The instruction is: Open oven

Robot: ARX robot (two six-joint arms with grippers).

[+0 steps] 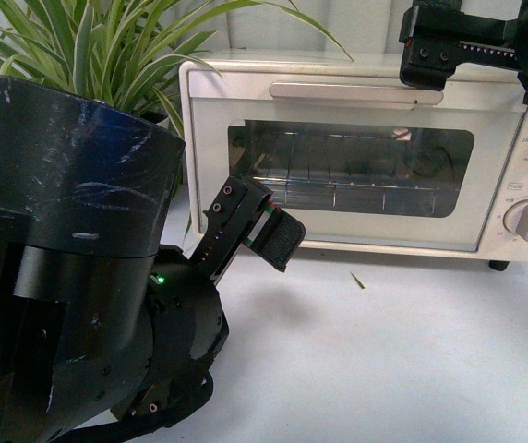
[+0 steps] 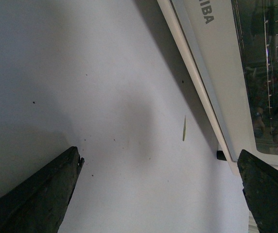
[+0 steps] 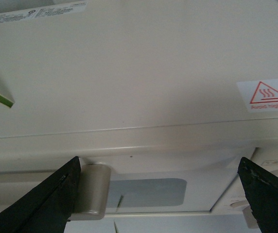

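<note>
The cream-white oven [image 1: 356, 166] stands on the white table, its glass door shut, with the silver bar handle [image 1: 356, 90] across the top of the door. My right gripper [image 1: 427, 78] is open and hovers just above the handle's right end. In the right wrist view the oven top [image 3: 129, 73] fills the frame, and the handle end [image 3: 93, 189] lies just inside one finger [image 3: 46, 199]. My left gripper [image 1: 259, 226] is open and empty, low in front of the door's lower left corner. In the left wrist view the oven's lower edge [image 2: 212, 58] runs beside the table.
Two round knobs [image 1: 525, 220] sit on the oven's right panel. A striped-leaf plant [image 1: 107, 46] stands behind my left arm [image 1: 70, 231], at the oven's left. A small leaf scrap [image 1: 357, 280] lies on the table [image 1: 384, 360] in front of the oven.
</note>
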